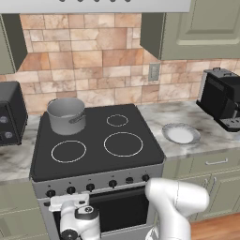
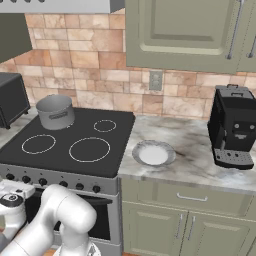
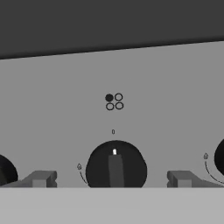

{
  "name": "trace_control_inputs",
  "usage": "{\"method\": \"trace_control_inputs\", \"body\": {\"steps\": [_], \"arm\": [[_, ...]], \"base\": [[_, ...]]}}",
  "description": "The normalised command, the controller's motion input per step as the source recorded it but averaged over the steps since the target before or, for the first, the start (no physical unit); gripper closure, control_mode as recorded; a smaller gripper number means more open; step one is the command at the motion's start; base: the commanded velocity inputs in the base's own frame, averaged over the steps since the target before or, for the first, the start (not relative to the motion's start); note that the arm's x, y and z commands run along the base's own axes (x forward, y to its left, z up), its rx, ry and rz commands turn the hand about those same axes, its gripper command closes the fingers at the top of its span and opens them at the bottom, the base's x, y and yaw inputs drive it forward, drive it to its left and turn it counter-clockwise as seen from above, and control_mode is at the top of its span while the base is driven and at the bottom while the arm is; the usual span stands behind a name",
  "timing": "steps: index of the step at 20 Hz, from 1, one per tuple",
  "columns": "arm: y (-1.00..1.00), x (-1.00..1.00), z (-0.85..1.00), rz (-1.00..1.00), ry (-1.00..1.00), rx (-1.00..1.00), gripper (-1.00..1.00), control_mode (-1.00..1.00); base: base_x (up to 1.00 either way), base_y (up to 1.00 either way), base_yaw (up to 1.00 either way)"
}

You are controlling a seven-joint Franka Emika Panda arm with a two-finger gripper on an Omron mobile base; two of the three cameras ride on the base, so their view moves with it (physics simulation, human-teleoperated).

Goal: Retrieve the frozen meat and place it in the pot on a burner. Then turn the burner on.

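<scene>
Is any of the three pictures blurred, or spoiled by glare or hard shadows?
Left base view: even light, soft focus, the pot casts hardly any shadow. Right base view: same flat light, no glare on the plate. Hand view: grey and flat; the knob between the open gripper is slightly blurred at its edges.

You face brick-tile backsplash (image 1: 93, 56) in tan and pink, wall outlet (image 2: 156, 80) set in it. Sage-green upper cabinets (image 2: 185, 35), matching lower cabinets (image 2: 170, 225). Marble countertop (image 2: 190, 160). Wood floor (image 1: 220, 227) at lower right. Light even.
</scene>
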Motion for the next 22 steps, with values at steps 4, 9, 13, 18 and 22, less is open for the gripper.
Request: {"method": "trace_control_inputs", "body": {"steps": [4, 9, 13, 18, 22], "arm": [[0.0, 0.03, 0.0, 0.0, 0.0, 0.0, -1.0, -1.0], [0.0, 0.0, -0.05, 0.0, -0.04, -0.01, -1.0, -1.0], [0.0, 0.0, -0.11, 0.0, -0.05, -0.03, -1.0, -1.0], [0.0, 0.0, -0.09, 0.0, -0.04, -0.03, -1.0, -1.0], [0.0, 0.07, 0.0, 0.0, 0.0, 0.0, -1.0, -1.0]], "base": [[0.0, 0.0, 0.0], [0.0, 0.0, 0.0], [0.0, 0.0, 0.0], [0.0, 0.0, 0.0], [0.0, 0.0, 0.0]]}}
